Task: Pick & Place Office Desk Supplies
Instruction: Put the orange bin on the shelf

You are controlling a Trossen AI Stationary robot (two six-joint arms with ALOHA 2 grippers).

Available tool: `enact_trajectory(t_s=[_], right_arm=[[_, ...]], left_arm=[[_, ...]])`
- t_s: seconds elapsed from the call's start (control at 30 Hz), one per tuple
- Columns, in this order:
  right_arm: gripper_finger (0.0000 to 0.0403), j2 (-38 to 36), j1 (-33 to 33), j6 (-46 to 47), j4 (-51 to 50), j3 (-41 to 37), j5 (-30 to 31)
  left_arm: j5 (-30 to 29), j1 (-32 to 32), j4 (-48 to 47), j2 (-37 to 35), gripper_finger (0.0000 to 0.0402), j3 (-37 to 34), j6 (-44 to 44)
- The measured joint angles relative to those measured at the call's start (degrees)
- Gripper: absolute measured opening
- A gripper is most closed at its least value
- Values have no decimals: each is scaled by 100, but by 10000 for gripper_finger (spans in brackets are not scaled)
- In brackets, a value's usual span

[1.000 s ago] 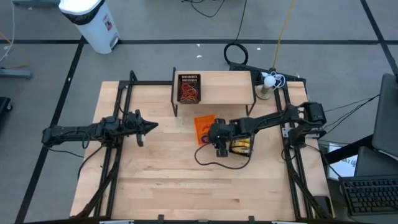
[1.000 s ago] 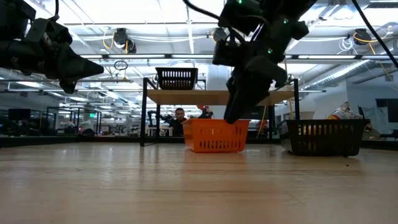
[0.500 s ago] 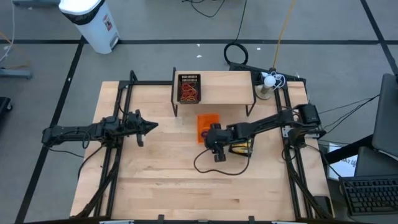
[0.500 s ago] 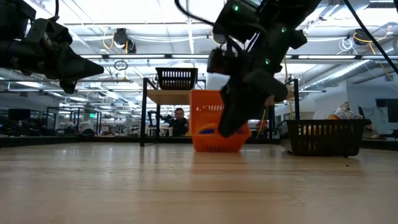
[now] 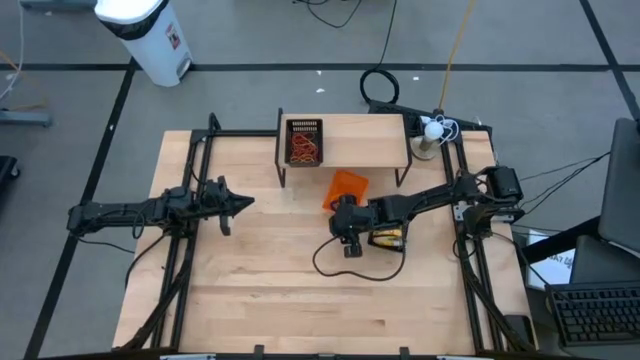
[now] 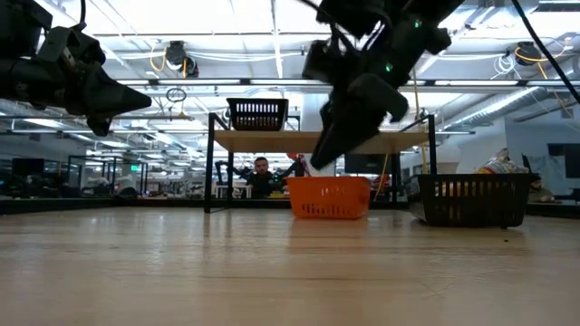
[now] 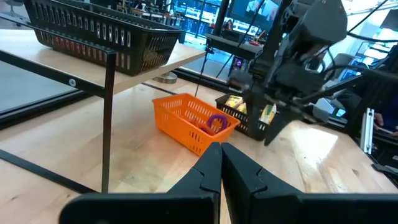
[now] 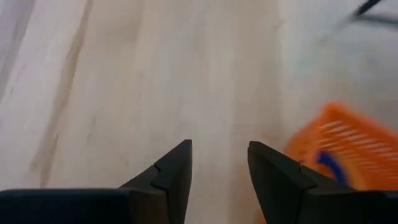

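The small orange tray (image 5: pixel 346 187) stands flat on the table in front of the shelf, turned askew; it holds a purple ring (image 7: pixel 216 122). My right gripper (image 5: pixel 335 214) hangs open just on the tray's near side, above the table, slanting down, with nothing between its fingers (image 8: pixel 219 158). Under the right arm, a black mesh tray (image 5: pixel 388 238) holds yellow packets (image 7: pixel 267 114). A second black mesh tray (image 5: pixel 304 142), with red-brown rubber bands in it, stands on the shelf. My left gripper (image 5: pixel 246 203) waits shut over the table's left part.
A low wooden shelf on black legs (image 5: pixel 345 140) spans the far middle of the table. A black cable (image 5: pixel 350 268) hangs in a loop from the right arm, above the table. Bare wood (image 5: pixel 300 300) lies toward the near edge.
The orange tray was tipped up on edge at my right gripper half a second ago; it now lies flat, shifted toward the far edge and turned askew. My right gripper has risen a little and stands clear of it.
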Motion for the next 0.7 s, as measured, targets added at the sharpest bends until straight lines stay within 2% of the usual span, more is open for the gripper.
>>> enact_trajectory(t_s=[0.2,0.43,0.7], right_arm=[[153,-211,100,230,-106,193,1066],[155,8,-363,972,-672,455,590],[159,138,-444,1132,-819,442,429]], left_arm=[[-2,0,-12,0,5,0,19],[-4,0,-17,0,5,0,18],[-9,0,-20,0,5,0,18]])
